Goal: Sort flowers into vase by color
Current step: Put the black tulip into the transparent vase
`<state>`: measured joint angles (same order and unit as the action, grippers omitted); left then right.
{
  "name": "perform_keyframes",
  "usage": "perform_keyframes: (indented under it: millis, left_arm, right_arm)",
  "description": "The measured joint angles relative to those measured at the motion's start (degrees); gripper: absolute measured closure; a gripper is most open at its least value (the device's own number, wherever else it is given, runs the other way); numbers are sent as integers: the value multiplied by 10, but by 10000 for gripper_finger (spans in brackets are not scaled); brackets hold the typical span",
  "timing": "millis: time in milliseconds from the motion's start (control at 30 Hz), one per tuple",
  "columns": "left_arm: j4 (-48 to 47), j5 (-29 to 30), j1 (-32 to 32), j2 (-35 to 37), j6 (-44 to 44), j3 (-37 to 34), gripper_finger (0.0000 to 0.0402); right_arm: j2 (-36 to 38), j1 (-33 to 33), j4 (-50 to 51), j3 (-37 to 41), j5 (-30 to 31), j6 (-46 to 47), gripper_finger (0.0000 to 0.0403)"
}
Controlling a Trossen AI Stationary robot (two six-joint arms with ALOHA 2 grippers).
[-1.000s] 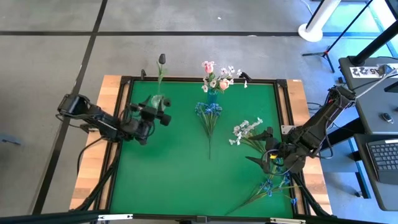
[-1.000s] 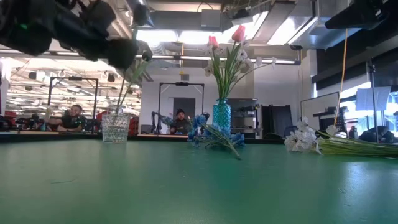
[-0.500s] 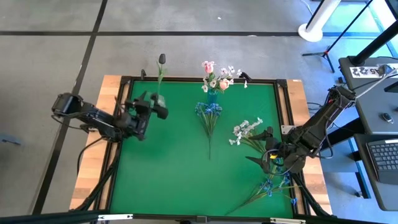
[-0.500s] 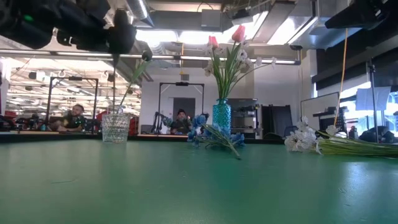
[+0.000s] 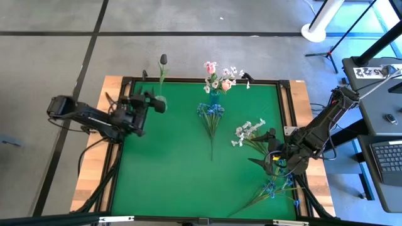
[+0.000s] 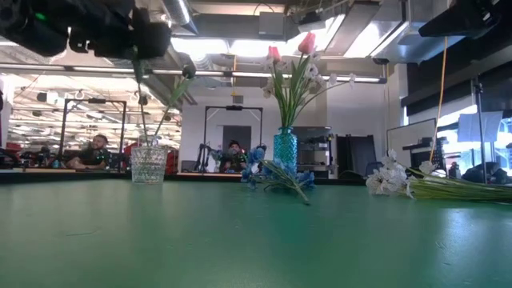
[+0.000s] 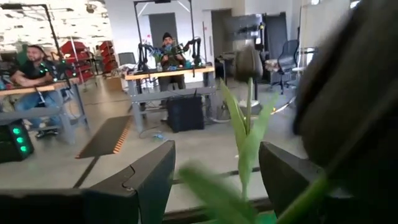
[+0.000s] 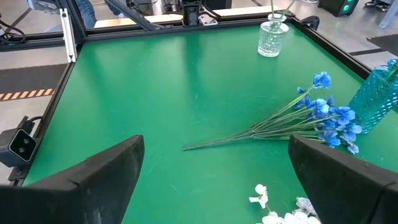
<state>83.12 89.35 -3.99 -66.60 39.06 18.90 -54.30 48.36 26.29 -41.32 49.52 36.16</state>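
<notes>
A clear glass vase [image 6: 148, 164] stands at the table's far left with a dark tulip [image 5: 163, 59] upright in it. My left gripper [image 5: 156, 103] hovers level just above that vase, open; the tulip's stem [image 7: 247, 134] shows beyond the gap between its fingers. A second dark bud [image 7: 354, 93] looms blurred beside one finger, and a thin stem [image 6: 141, 104] runs from the gripper down into the vase. A blue vase [image 5: 215, 97] holds pink tulips and white blossoms. My right gripper [image 5: 271, 156] waits open above the table's right side. My left gripper: I cannot tell whether it touches the near dark tulip. The bud [image 7: 354, 93] sits close against one finger [image 7: 292, 174], blurred, and its stem [image 6: 141, 104] reaches down into the glass vase.
Blue flowers [image 5: 210, 118] lie on the green mat in front of the blue vase. White flowers [image 5: 249, 130] lie at mid right, more blue ones [image 5: 271, 188] near the front right corner. A black frame [image 5: 125, 81] rims the mat. People sit in the room beyond.
My left gripper has risen and drawn back toward the table's far left corner, over the glass vase, rolling a little, its fingers still apart. A thin stem now shows between it and the vase. My right arm has kept still.
</notes>
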Motion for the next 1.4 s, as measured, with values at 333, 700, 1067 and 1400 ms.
perform_keyframes:
  millis: [333, 700, 1067, 1400]
  left_arm:
    - [-16, -39, 43, 55, 33, 28, 175]
    - [-91, -55, 42, 57, 65, 120, 175]
    - [-200, -54, -7, 56, 62, 236, 175]
    - [-366, -40, -201, 6, -48, 330, 175]
  right_arm:
    - [0, 0, 0, 0, 15, -4, 6]
    - [0, 0, 0, 0, 19, -6, 6]
    - [0, 0, 1, 0, 4, -6, 6]
    - [0, 0, 8, 0, 10, -6, 6]
